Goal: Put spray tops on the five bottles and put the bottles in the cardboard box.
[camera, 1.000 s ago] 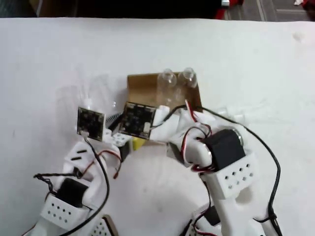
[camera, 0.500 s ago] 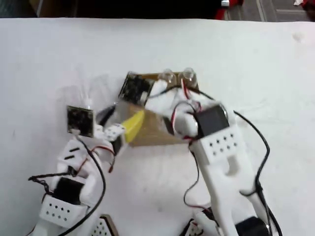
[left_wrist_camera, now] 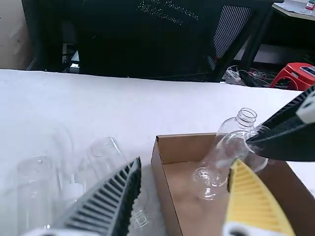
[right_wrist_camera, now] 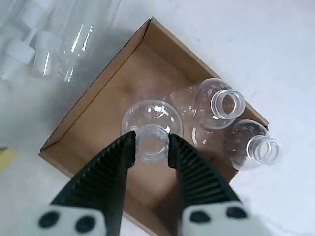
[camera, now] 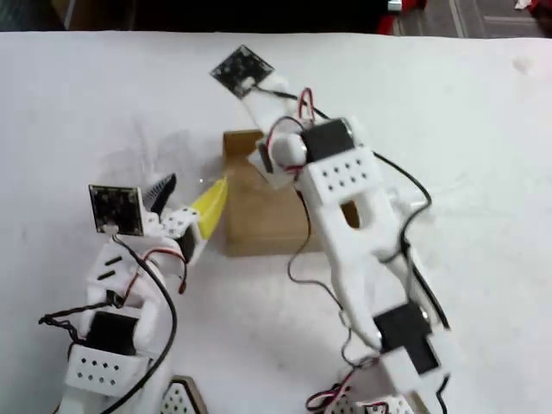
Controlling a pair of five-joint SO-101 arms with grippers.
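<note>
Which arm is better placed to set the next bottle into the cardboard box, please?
Right, probably: the right gripper holds a bottle by its neck over the cardboard box, beside two bottles inside. The left gripper sits open and empty beside it.

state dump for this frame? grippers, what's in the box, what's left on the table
right gripper: shut on the neck of a bottle, over the box
held bottle top: none, neck open
in box: two bottles, upright, no tops
left gripper: open, holding nothing, beside the box
on table: clear bottles next to the box
</note>
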